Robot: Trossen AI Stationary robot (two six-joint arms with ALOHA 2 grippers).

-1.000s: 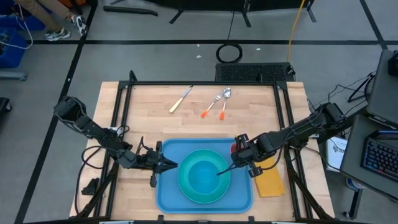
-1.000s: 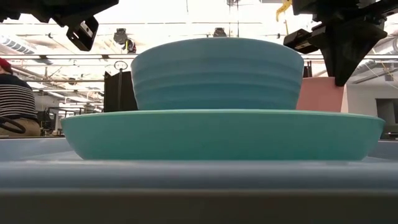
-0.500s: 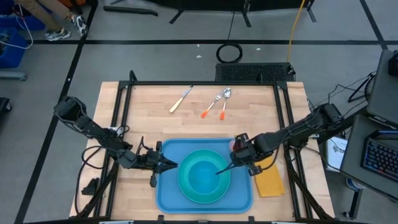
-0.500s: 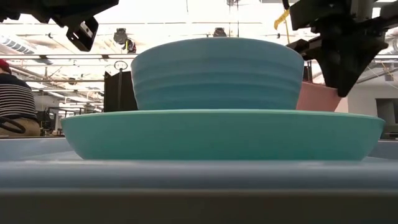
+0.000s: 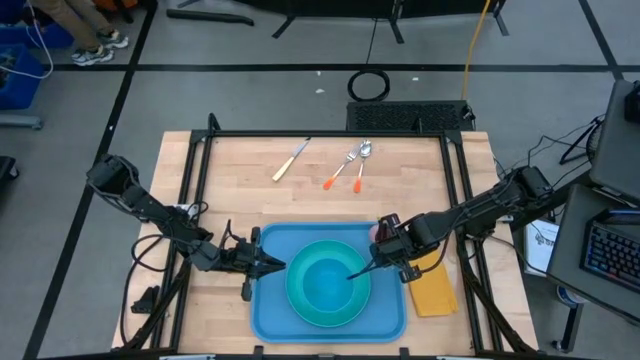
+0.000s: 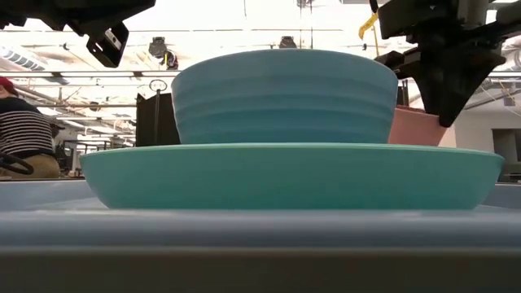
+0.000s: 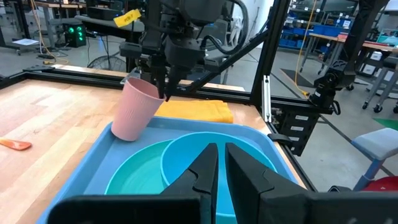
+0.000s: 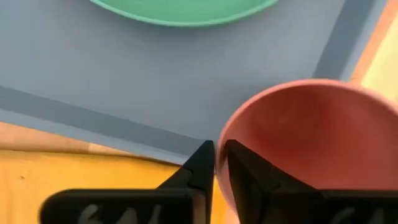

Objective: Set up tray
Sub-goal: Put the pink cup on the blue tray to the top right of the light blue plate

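The blue tray (image 5: pixel 265 315) lies at the table's near edge with a turquoise plate (image 5: pixel 300 305) on it and a turquoise bowl (image 5: pixel 328 280) on the plate. A pink cup (image 7: pixel 134 109) stands tilted at the tray's far right corner, and it also shows behind the bowl as the cup (image 6: pixel 419 126) in the low view. My right gripper (image 7: pixel 164 93) is above it, shut on its rim. My left gripper (image 5: pixel 278 265) hovers level at the tray's left edge, shut, with nothing between its fingers. My right gripper pinches the pink cup's rim (image 8: pixel 219 144), one finger inside the cup and one outside. The fingers come from above, pointing steeply down. The cup leans below them, its lower end (image 7: pixel 121 132) at the tray's far right corner.
A yellow-orange napkin (image 5: pixel 432 290) lies on the wood just right of the tray. A knife (image 5: pixel 290 160) and two orange-handled utensils (image 5: pixel 350 165) lie on the far half of the table. Black frame posts edge the table on both sides.
The pink cup stood upright behind the bowl a second ago and now leans. My right gripper has shifted slightly along with the cup's rim. My left gripper has kept still.
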